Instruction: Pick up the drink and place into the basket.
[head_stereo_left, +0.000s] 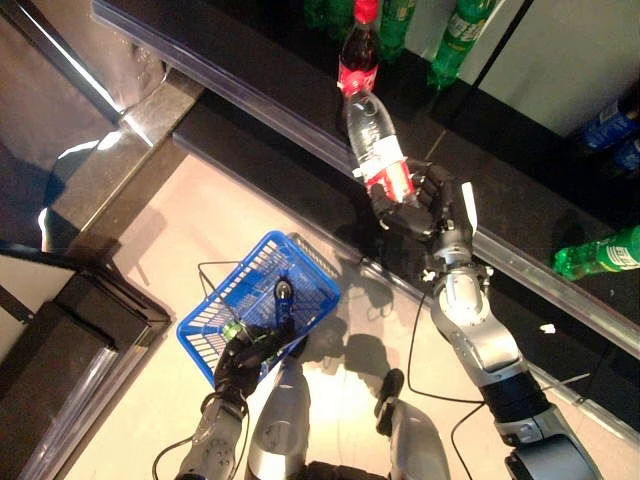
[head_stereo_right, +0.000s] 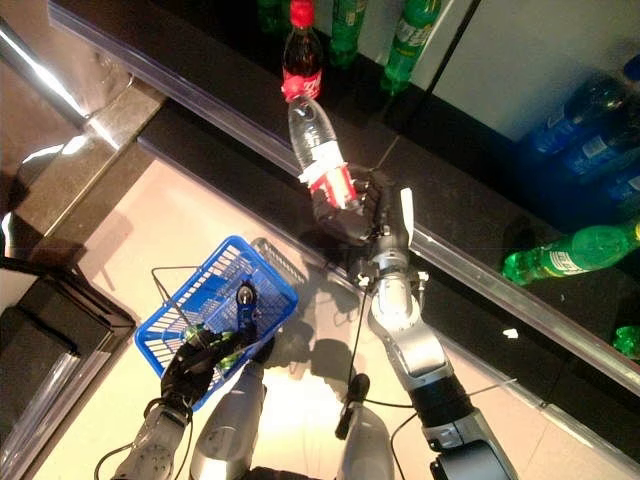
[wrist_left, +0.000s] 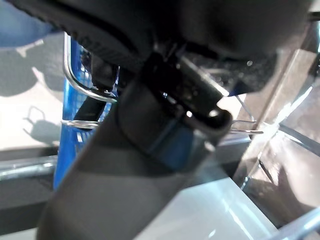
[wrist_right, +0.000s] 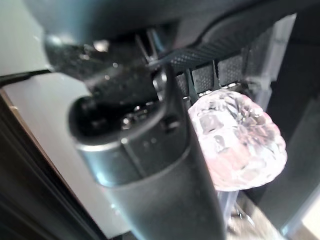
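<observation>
Near left: left hand (head_stereo_left: 243, 362) curled round blue basket (head_stereo_left: 262, 290) handle. Farther right: right hand (head_stereo_left: 420, 205) clamped on clear bottle (head_stereo_left: 375, 140), lifted. Next, probably: carry left, lower into basket.

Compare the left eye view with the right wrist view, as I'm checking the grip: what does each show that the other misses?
Only the left eye view shows the blue basket with the left hand curled on its handle, and the cola bottle on the dark shelf. Only the right wrist view shows the clear bottle's ribbed base close up. Both show the right hand curled round the clear bottle.
</observation>
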